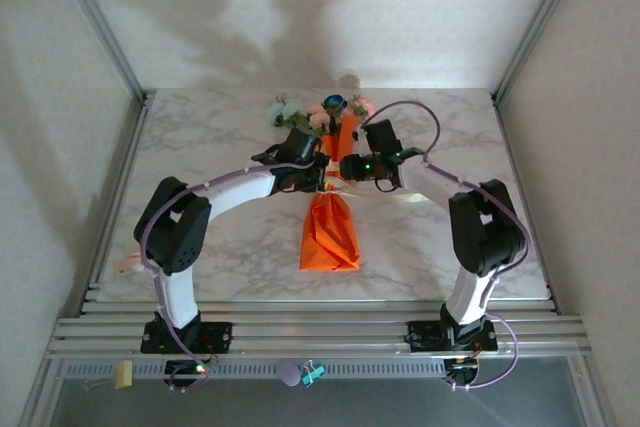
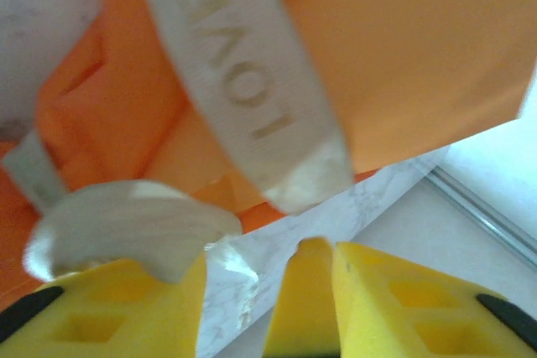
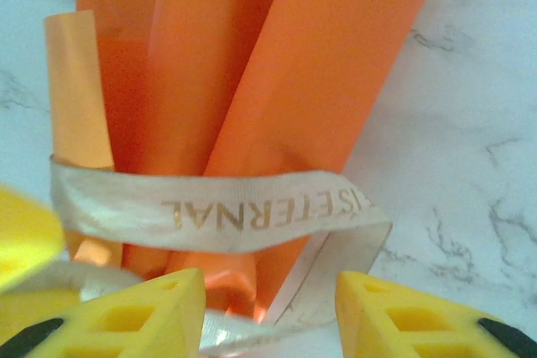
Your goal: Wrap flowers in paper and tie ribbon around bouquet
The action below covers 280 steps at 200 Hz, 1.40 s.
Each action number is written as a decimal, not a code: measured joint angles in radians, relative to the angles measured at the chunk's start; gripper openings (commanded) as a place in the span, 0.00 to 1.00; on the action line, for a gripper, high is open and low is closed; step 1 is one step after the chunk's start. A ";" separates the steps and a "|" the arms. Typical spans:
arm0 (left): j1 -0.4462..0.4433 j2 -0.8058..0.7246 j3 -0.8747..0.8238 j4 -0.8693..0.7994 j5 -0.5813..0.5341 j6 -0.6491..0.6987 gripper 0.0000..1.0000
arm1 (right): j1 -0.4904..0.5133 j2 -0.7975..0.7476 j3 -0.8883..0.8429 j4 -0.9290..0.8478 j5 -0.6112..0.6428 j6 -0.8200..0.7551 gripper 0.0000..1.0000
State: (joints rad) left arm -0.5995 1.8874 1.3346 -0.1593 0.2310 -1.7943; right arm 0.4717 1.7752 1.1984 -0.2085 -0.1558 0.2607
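Our bouquet [image 1: 330, 209] lies mid-tabletop [image 1: 210, 137], with the flowers [image 1: 325, 112] toward the far edge and the flared paper [image 1: 329, 242] toward the near one. Bare marble lies open on its left and right. At its waist, the left end effector [image 2: 247, 262] is narrowly parted, ribbon [image 2: 243, 81] draped on one finger. The right end effector [image 3: 270, 291] is partly open, straddling the ribbon's loop.

cream ribbon [image 2: 252, 98] with gold lettering across orange paper [image 2: 419, 56], above parted yellow fingers [image 2: 126, 308] and marble table [image 2: 277, 241]
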 measured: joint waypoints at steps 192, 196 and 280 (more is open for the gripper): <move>0.028 -0.046 0.017 -0.030 -0.011 0.100 0.50 | -0.005 0.114 0.066 0.063 -0.031 -0.175 0.38; 0.026 -0.053 0.019 -0.039 -0.010 0.109 0.51 | -0.005 0.117 0.069 0.062 -0.031 -0.180 0.37; -0.053 -0.164 -0.046 -0.077 0.043 0.114 0.61 | -0.005 0.124 0.084 0.061 -0.024 -0.168 0.00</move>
State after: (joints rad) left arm -0.6525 1.7237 1.2888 -0.2359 0.2737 -1.6802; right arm 0.4671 1.8992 1.2827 -0.1474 -0.1795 0.0925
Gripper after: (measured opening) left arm 0.592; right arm 0.057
